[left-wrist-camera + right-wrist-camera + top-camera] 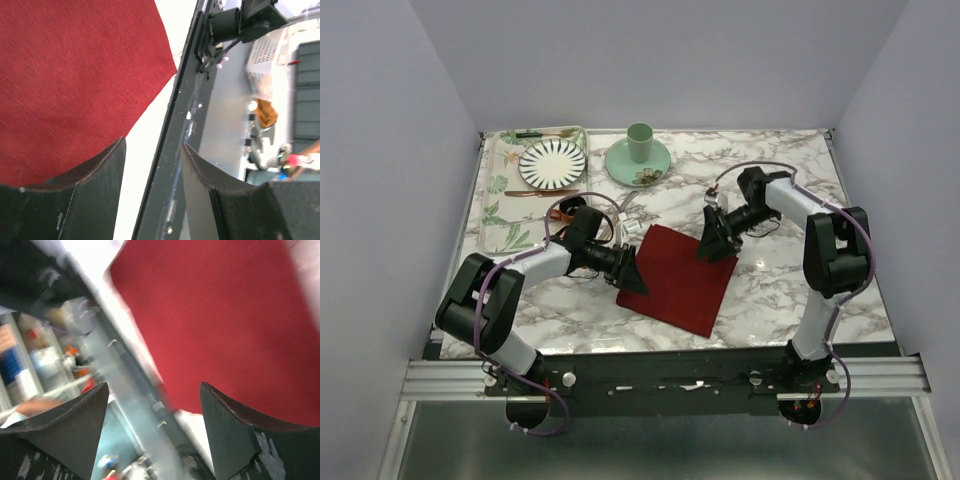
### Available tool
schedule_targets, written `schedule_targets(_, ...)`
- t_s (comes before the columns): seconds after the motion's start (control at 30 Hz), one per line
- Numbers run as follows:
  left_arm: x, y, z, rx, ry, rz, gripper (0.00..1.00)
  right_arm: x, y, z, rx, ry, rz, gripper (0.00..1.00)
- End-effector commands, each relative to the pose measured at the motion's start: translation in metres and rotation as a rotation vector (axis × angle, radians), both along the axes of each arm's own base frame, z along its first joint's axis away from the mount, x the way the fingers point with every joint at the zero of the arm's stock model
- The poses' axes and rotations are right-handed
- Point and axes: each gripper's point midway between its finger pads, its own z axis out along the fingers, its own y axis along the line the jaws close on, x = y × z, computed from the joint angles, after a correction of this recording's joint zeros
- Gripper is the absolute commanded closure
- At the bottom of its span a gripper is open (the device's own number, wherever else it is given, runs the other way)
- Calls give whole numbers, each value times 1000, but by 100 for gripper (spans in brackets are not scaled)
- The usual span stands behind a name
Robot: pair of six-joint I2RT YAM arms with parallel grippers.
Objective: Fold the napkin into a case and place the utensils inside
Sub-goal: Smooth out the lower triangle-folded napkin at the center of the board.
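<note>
My left tool (634,278) and right tool (711,249) gape empty; the limp, light napkin (677,280) wants pinching at its nine-o'clock corner.

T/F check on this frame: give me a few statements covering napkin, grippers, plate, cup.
1. The napkin lies flat on the table. True.
2. The cup stands on the saucer. True.
3. The left gripper holds the cup. False: it is open and empty, at the napkin's left edge.
4. The plate sits on the napkin. False: it is on the tray.
5. The right gripper is shut. False: it is open, by the napkin's far corner.
</note>
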Motion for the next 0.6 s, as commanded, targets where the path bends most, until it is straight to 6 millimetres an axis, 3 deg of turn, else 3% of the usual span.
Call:
schedule_targets(0.0, -7, -4, -3, -47, 96, 44, 44, -84, 27, 9, 120, 188, 48, 18)
schedule_targets(0.17, -4, -6, 0, -62, 77, 52, 45, -82, 8, -47, -57, 218, 82, 19)
schedule_targets(0.3, -8, -3, -1, -54, 71, 62, 44, -57, -6, -68, -122, 211, 87, 19)
schedule_targets(0.33, -8, -2, -1, -51, 65, 67, 44, -43, -10, -67, -148, 163, 105, 18)
schedule_targets(0.43, -9, -1, 0, -50, 49, 82, 44, -24, -23, -79, -207, 150, 128, 18)
schedule_targets(0.47, -9, -1, 1, -51, 44, 84, 44, -3, -24, -75, -216, 88, 127, 18)
schedule_targets(0.53, -5, -1, 4, -56, 33, 90, 42, 10, -28, -75, -238, 59, 145, 18)
schedule_targets(0.57, -4, -2, 5, -58, 23, 90, 42, 25, -26, -65, -229, 8, 146, 18)
